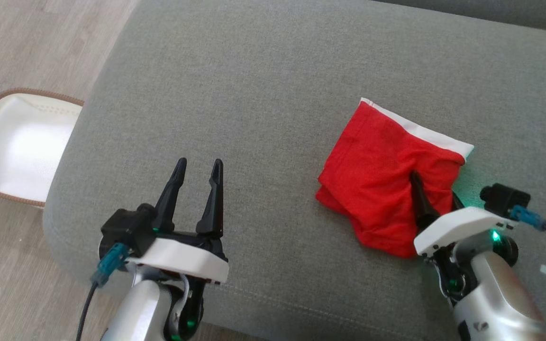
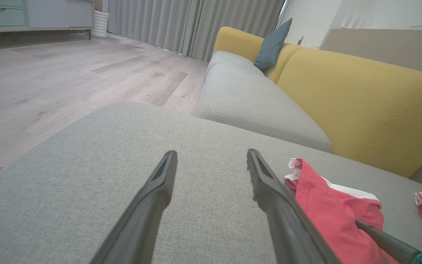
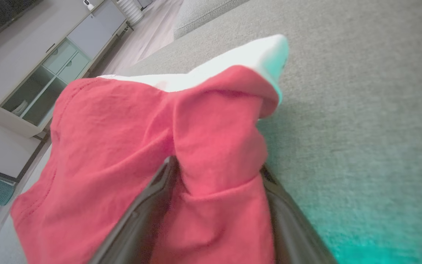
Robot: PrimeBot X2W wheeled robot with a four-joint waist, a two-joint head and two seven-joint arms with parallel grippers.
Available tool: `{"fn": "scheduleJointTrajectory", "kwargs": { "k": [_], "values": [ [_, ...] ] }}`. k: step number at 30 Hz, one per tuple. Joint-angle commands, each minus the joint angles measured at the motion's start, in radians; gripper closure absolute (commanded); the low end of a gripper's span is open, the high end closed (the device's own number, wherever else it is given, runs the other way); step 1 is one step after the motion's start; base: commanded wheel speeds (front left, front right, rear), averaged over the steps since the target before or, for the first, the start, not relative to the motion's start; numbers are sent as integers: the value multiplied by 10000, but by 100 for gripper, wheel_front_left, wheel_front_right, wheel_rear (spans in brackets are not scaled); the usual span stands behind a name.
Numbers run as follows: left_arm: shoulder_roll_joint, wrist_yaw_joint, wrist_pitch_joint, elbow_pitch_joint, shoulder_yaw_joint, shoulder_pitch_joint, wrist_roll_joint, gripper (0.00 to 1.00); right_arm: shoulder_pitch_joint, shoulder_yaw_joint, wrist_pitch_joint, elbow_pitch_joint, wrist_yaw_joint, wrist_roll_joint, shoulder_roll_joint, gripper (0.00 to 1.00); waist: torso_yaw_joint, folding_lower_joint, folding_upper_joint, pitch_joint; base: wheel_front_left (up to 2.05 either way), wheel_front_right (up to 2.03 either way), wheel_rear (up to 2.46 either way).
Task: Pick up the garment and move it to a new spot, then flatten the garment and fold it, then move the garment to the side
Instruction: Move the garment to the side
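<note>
The garment (image 1: 377, 175) is red cloth with a white band along its far edge, lying folded on the grey cushion (image 1: 254, 94). My right gripper (image 1: 436, 189) is open at the garment's near right corner. In the right wrist view a raised fold of the garment (image 3: 123, 128) stands between the spread fingers of the right gripper (image 3: 217, 165). My left gripper (image 1: 199, 164) hangs open and empty over bare cushion, well to the left of the cloth. From the left wrist, the left gripper (image 2: 211, 154) has the garment (image 2: 328, 216) just to the right of its right finger.
A white basket (image 1: 17, 147) with a brown rim stands on the wooden floor, off the cushion's left edge. A yellow sofa back (image 2: 361, 99) with a teal pillow (image 2: 271, 46) rises beyond the cushion.
</note>
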Motion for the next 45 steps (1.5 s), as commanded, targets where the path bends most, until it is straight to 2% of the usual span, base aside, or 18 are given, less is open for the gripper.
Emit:
{"fn": "scheduleJointTrajectory", "kwargs": {
  "k": [1, 2, 3, 4, 9, 14, 20, 24, 30, 36, 41, 45],
  "values": [
    [24, 40, -122, -341, 311, -444, -78, 0, -183, 406, 61, 128, -7, -26, 76, 0, 25, 0, 0, 65, 0, 0, 0],
    [24, 43, -122, -343, 309, -460, -77, 0, -269, 485, 48, 250, -7, -109, 76, 0, 28, 0, 0, 93, 0, 0, 0],
    [24, 47, -122, -341, 307, -473, -67, 0, -349, 566, 42, 359, -7, -175, 76, 56, 24, 0, 0, 117, 0, 0, 0],
    [24, 51, -122, -338, 309, -487, -50, 0, -428, 628, -16, 446, -7, -272, 76, 100, 9, 0, 0, 132, 0, 0, 0],
    [24, 36, -122, -348, 416, -522, 59, 0, -967, 540, -665, 871, -7, -1684, 76, 100, -391, 0, 0, 39, 0, 0, 0],
    [24, -14, -122, -394, 439, -531, 108, 0, -1264, 502, -921, 691, -7, -3290, -42, 100, -1001, 0, 0, -129, 0, 0, 0],
    [24, -14, -122, -466, 418, -481, 174, 0, -1427, 1183, -575, -339, -7, -4468, -785, 100, -2016, 0, 0, -270, 0, 0, 0],
    [24, -59, -122, -515, 488, -578, 282, 0, -1643, 2043, 79, -1262, -7, -4339, -1806, 100, -2771, 0, 0, -107, 0, 0, 0],
    [24, -211, -122, -610, 528, -1046, 396, 0, -2308, 3557, 1011, -2546, -7, -3374, -4390, 100, -3590, 0, 0, 654, 0, 0, 0],
    [24, -427, -122, -595, 647, -1644, 580, 0, -3228, 4247, 1627, -3183, -7, -2574, -6564, 100, -4017, 0, 0, 1610, 0, 0, 0],
    [24, -607, -122, -565, 839, -2057, 691, 0, -3640, 4026, 1911, -3221, -7, -2185, -7531, 100, -4114, 0, 0, 2245, 0, 0, 0],
    [24, -715, -122, -562, 1091, -2233, 788, 0, -3685, 3436, 2024, -3188, -7, -2181, -7806, 100, -4214, 0, 0, 2598, 0, 0, 0]
  ]
}}
